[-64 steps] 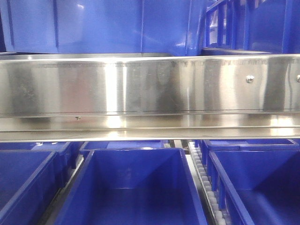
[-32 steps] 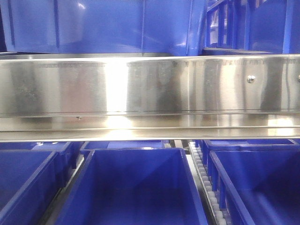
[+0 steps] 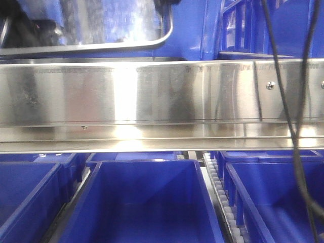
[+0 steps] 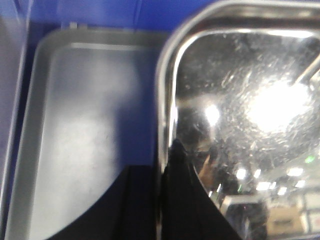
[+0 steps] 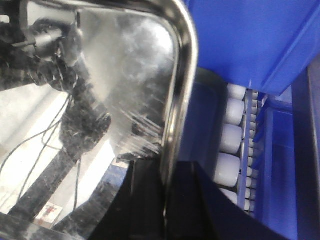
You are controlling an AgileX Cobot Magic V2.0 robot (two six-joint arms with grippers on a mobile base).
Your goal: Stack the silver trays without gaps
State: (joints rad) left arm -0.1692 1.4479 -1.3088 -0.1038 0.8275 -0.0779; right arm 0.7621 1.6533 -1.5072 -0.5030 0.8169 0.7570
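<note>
Lifting a shiny silver tray (image 3: 91,25) newly into the front view above the shelf rail (image 3: 152,96), likely carrying it over for stacking. Clamping its rim in both the left pincer (image 4: 161,192) and the right pincer (image 5: 167,185). Waiting just left of the left pincer: a duller second tray (image 4: 85,125), holding nothing; blue bins (image 3: 147,202) likewise showing nothing inside.

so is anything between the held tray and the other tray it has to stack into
Nothing visible. The held tray, clamped at its rim by the left gripper and right gripper, hangs partly over the other tray, whose visible inside is bare; its right edge is hidden.
</note>
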